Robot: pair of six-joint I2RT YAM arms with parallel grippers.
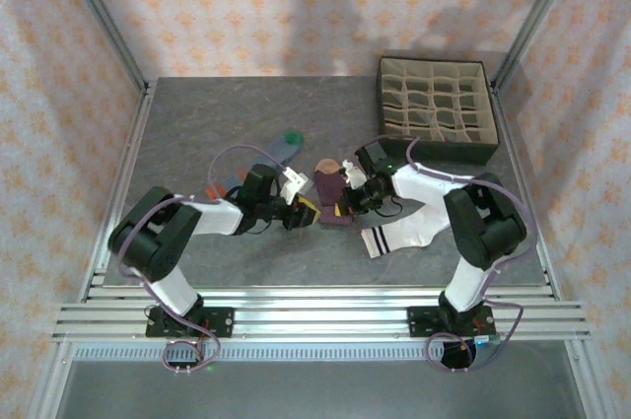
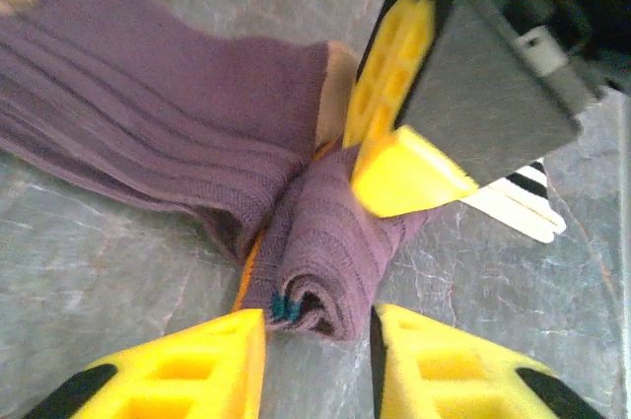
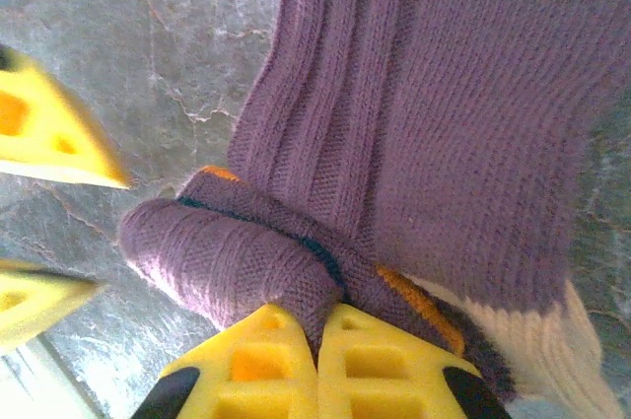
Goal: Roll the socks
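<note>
near the middle of the worktop (image 1: 197,115) the purple sock (image 1: 328,185) lies lengthwise between the two arms, its peach toe (image 1: 324,165) pointing toward the far wall and its near end wound into a small tight roll (image 2: 325,266). the right hand (image 3: 317,322) is closed, its two yellow fingers pressed together with a fold of the roll's purple knit pinched at their tips; a thin orange edge and a dark teal line show along the roll just above them. the left hand (image 2: 317,318) comes in from the opposite side and stands open, one yellow finger on each side of the roll's open end, close to it, though whether they touch the fabric cannot be told. from the right wrist view those fingers (image 3: 49,133) sit apart at the left edge, with bare grey stone between them and the roll. the unrolled part of the purple sock spreads flat and ribbed away from the roll. the white sock (image 1: 399,234) with black cuff stripes lies just to the right of the roll, partly under the right arm. the grey-blue sock (image 1: 264,161) lies to the left, partly under the left arm, its green toe (image 1: 292,135) toward the back. a dark box (image 1: 444,154) of beige grid compartments sits at the far right corner, well apart from the socks.
</note>
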